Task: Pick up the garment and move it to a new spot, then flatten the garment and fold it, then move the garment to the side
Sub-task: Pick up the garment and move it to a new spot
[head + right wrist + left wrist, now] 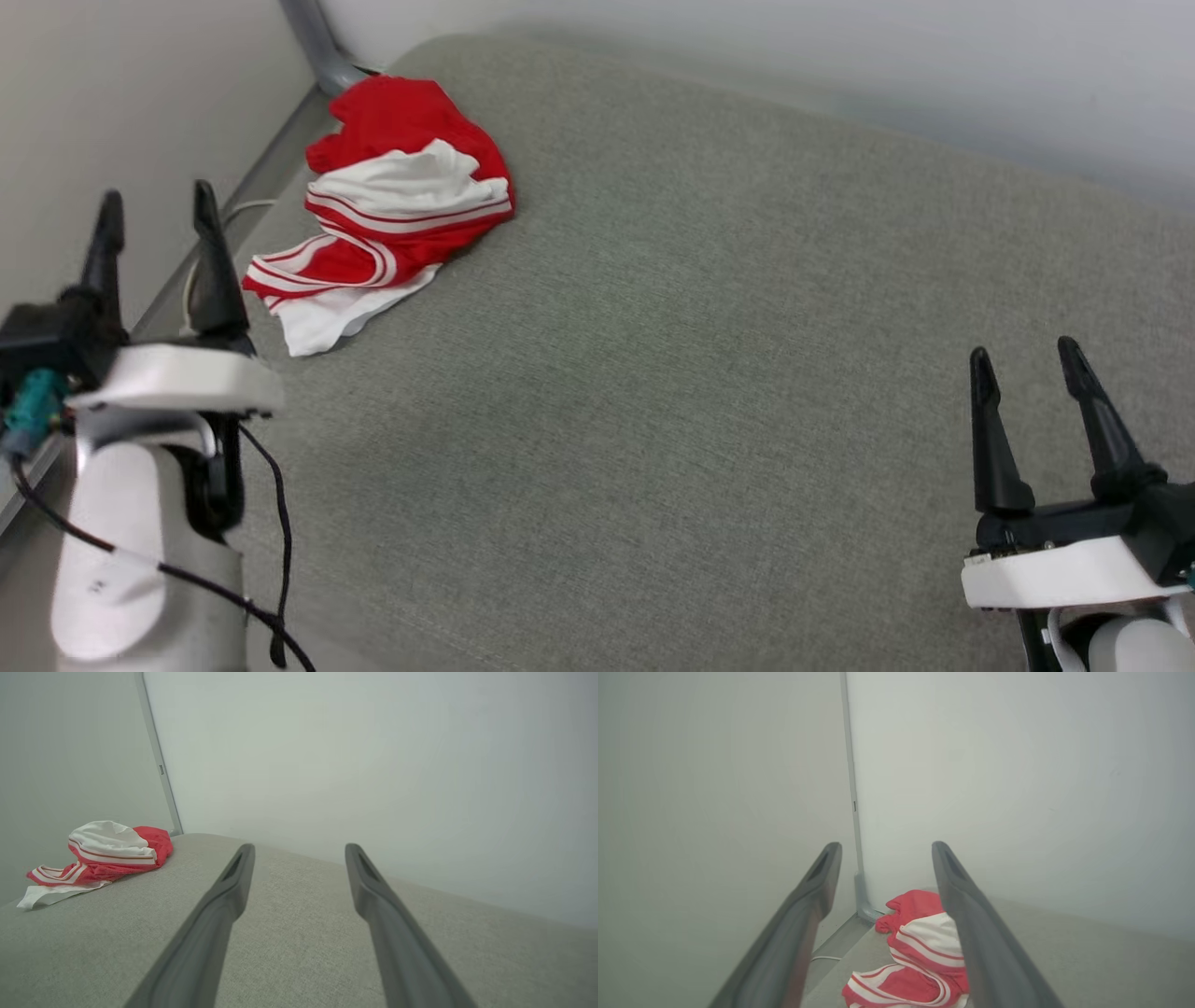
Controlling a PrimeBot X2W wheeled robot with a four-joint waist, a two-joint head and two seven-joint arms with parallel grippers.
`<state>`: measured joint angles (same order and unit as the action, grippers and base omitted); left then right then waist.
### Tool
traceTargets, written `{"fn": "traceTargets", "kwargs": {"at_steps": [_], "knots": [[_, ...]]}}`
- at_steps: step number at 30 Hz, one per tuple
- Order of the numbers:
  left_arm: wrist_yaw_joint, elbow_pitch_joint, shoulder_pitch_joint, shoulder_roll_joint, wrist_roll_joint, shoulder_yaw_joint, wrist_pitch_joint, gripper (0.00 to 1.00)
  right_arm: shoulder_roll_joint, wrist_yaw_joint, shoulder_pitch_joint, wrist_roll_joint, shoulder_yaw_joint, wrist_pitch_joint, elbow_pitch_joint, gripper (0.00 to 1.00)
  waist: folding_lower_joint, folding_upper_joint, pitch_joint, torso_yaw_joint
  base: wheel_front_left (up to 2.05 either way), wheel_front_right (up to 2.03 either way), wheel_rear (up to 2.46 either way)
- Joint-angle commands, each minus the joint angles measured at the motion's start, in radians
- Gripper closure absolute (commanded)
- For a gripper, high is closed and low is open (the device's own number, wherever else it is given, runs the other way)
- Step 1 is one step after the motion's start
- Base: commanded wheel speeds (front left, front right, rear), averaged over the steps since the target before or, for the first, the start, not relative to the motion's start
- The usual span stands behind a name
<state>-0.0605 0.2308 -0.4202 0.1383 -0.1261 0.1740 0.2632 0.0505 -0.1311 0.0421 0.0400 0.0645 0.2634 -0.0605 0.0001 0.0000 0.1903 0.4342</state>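
The garment [392,205] lies crumpled in a red and white heap with striped trim, at the far left corner of the grey fabric surface [709,355]. The left wrist view has the garment [920,956] ahead and low, partly behind the right finger. The garment [103,858] sits far left in the right wrist view. My left gripper [154,210] is open near the surface's left edge, short of the heap and a little left of it, holding nothing. At the lower right my right gripper [1022,359] stands open and empty, far from the garment.
Pale walls close in behind and to the left, meeting at a grey corner post [313,42]. A white cable [243,210] runs along the grey ledge by the left edge. The grey surface stretches wide between the two grippers.
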Motion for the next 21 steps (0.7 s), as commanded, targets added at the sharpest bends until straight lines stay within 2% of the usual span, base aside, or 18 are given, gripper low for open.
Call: {"fn": "traceTargets", "kwargs": {"at_steps": [1, 3, 4, 10, 16, 21], "knots": [[-0.004, 0.006, -0.034, 0.002, -0.007, 0.007, 0.002, 0.0, -0.001, 0.001, 0.017, -0.009, 0.002, 0.002, -0.008, 0.0, -0.0001, 0.0, 0.068, -0.054, 0.0, 0.0, 0.0], [-0.014, 0.034, -0.098, 0.032, -0.001, 0.014, 0.002, 0.0, 0.0, 0.001, 0.034, -0.025, 0.006, 0.002, -0.025, 0.0, -0.0001, 0.0, 0.106, -0.073, 0.0, 0.0, 0.0], [-0.03, 0.089, -0.2, 0.068, -0.019, 0.021, 0.002, 0.0, 0.012, 0.001, 0.058, -0.044, 0.012, 0.002, -0.049, 0.0, -0.0001, 0.0, 0.16, -0.094, 0.0, 0.0, 0.0], [-0.054, 0.206, -0.389, 0.148, -0.071, 0.01, -0.062, 0.0, 0.046, 0.001, 0.095, -0.055, 0.03, 0.002, -0.1, 0.0, -0.0001, 0.0, 0.259, -0.115, 0.0, 0.0, 0.0], [-0.068, 0.312, -0.526, 0.226, -0.181, -0.024, -0.287, 0.0, 0.073, 0.001, 0.118, -0.061, 0.043, 0.002, -0.151, 0.0, -0.0001, 0.0, 0.332, -0.129, 0.0, 0.0, 0.0], [-0.069, 0.377, -0.585, 0.283, -0.324, -0.067, -0.564, 0.0, 0.089, 0.001, 0.131, -0.066, 0.05, 0.002, -0.183, 0.0, -0.0001, 0.0, 0.376, -0.143, 0.0, 0.0, 0.0]]}}
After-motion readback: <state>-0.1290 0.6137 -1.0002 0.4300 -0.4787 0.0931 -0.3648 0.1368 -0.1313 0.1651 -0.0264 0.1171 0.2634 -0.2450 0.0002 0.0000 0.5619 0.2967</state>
